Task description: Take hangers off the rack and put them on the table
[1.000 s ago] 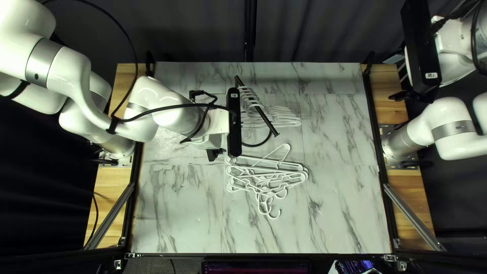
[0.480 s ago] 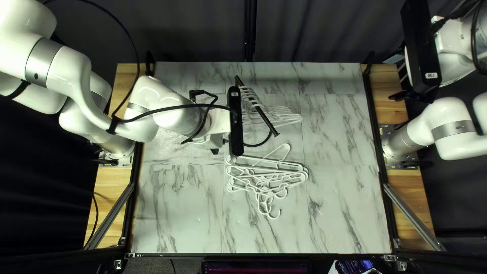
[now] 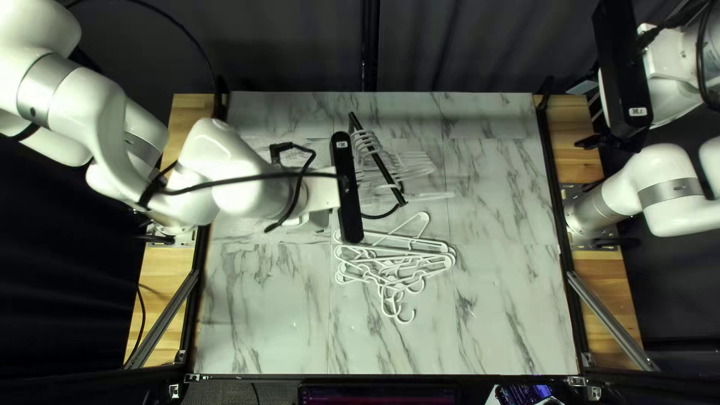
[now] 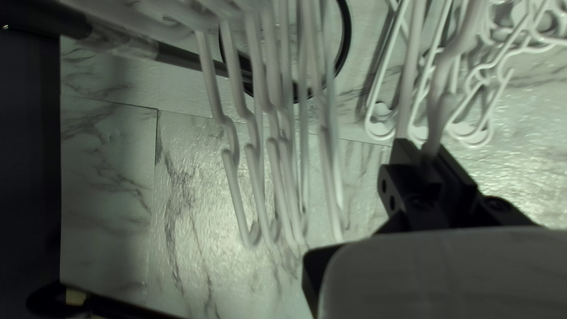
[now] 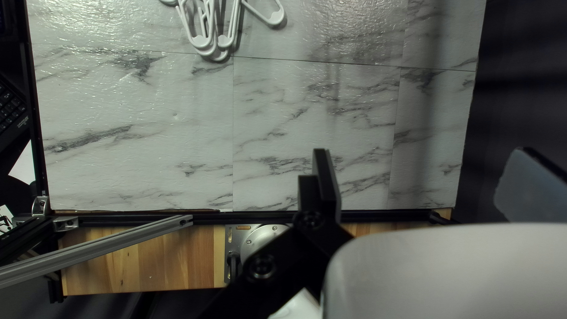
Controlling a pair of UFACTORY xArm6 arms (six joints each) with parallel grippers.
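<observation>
Pulling has begun on the left side. Our left gripper point(image 4: 423, 149) has closed within the last second, and its two black fingers now pinch the white bar of one hanger point(image 4: 444, 102) from both sides. Compared with a second ago, the left arm's wrist has risen a little. The neat row on the rack point(image 3: 376, 158) has come loose: the remaining hangers point(image 3: 368, 140) are smeared with motion, and one pale bar shows out near the rod's free end. That end has itself shifted a little. In the left wrist view the others still hang from the dark rod, just beside the fingers and apart from them. The pile of freed hangers point(image 3: 394, 264) lies unchanged on the table point(image 3: 506, 315), just nearer than the rack. Our right gripper point(image 5: 421, 177) stays parked over the table's right edge with its jaws wide, holding nothing. We judge that the grasp is made and the draw-off is under way. The hook must clear the rod's end without dragging the neighbours or tipping the rack.
</observation>
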